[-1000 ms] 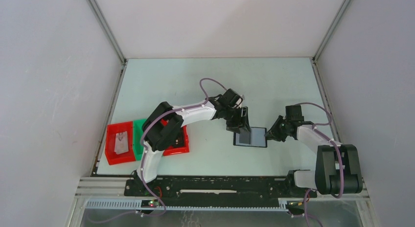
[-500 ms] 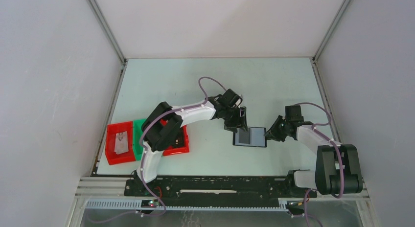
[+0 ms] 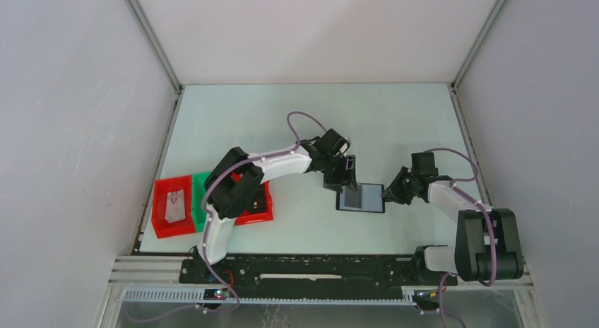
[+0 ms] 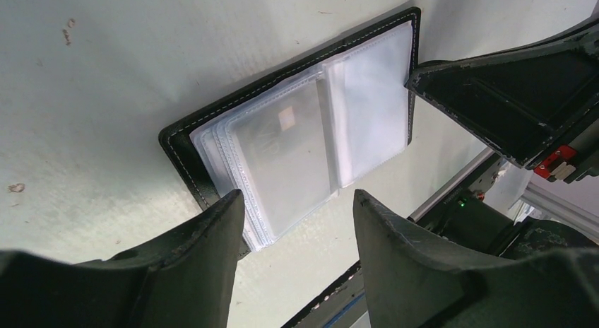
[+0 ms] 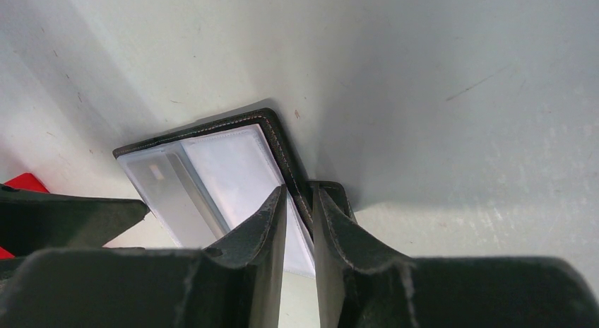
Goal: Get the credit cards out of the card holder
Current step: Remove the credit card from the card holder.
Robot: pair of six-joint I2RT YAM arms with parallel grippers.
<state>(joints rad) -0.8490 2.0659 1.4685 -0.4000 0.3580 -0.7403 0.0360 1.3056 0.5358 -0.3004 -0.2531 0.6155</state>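
The black card holder point(image 3: 362, 198) lies open on the table, its clear plastic sleeves facing up point(image 4: 367, 95). A pale grey credit card point(image 4: 282, 144) with a small tan chip sits inside the left-hand sleeves and also shows in the right wrist view point(image 5: 164, 183). My left gripper point(image 4: 300, 201) hovers open over the holder's far left corner, with nothing between its fingers. My right gripper point(image 5: 298, 195) is shut on the stitched right edge of the card holder point(image 5: 281, 143), at the holder's right side in the top view point(image 3: 388, 194).
Red trays point(image 3: 161, 216) with a green tray point(image 3: 201, 201) between them stand at the table's left edge, under the left arm's elbow; one red tray holds a pale item point(image 3: 174, 205). The right gripper's fingers point(image 4: 494, 95) show in the left wrist view. Enclosure walls surround the table.
My left gripper is still at the far left of the holder. The right gripper and the card holder have not moved.
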